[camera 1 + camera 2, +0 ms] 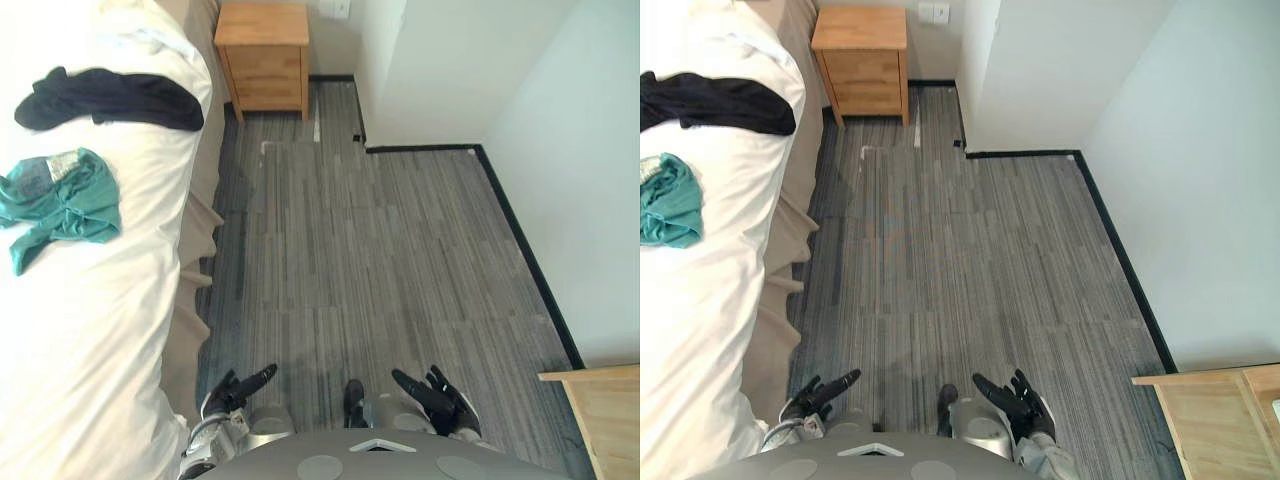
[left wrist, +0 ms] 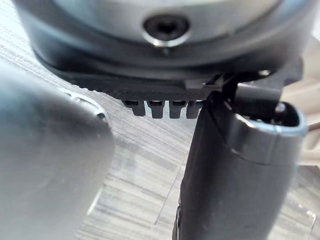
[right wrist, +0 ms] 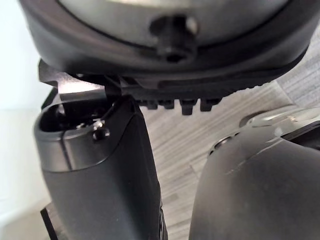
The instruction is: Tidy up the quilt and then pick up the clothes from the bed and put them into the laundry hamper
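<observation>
A bed with a white quilt (image 1: 90,330) runs along the left side. On the quilt lie a black garment (image 1: 110,98) near the far end and a teal green garment (image 1: 62,200) closer to me. My left hand (image 1: 238,388) hangs low beside the bed's edge with straight fingers and holds nothing. My right hand (image 1: 436,396) hangs low over the floor, also open and empty. Both hands are well away from the clothes.
A wooden nightstand (image 1: 264,55) stands at the far end by the bed. Grey striped floor (image 1: 380,260) stretches between the bed and a white wall (image 1: 560,170) on the right. A wooden furniture corner (image 1: 600,410) juts in at the lower right.
</observation>
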